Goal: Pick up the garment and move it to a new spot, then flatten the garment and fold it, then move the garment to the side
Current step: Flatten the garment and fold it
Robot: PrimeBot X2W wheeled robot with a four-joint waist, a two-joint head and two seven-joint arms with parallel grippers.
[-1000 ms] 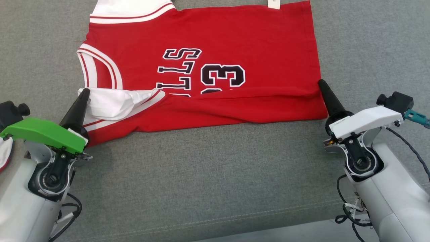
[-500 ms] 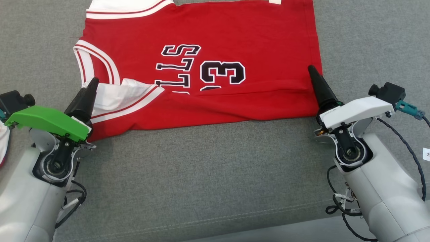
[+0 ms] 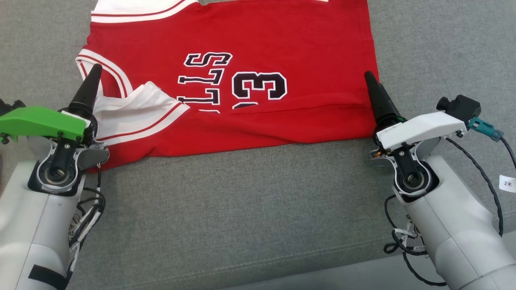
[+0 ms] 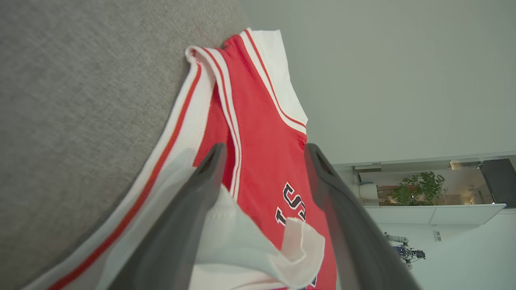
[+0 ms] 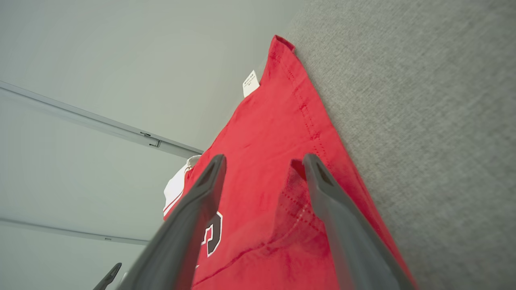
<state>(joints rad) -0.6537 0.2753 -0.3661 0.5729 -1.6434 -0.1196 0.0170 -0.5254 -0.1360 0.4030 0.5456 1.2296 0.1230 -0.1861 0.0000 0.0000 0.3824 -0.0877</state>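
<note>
The red jersey is seen spread on the grey upholstery, its near edge doubled over along a crease beneath the black lettering. From the head camera, the left gripper is presented as one dark cone at the white-trimmed armhole, and the right gripper as another at the jersey's right hem. The gap between the fingers cannot be judged from up there.

That is settled at the wrists. On the left, the two fingers are shown spread wide, with a loose white flap lying between them and nothing pinched. On the right, the fingers are likewise parted. A small upright fold of stitched red hem stands in the gap beside one finger, ungripped.

A white label at the jersey's far edge is picked up by the right wrist camera, and a potted plant in the room beyond by the left.
</note>
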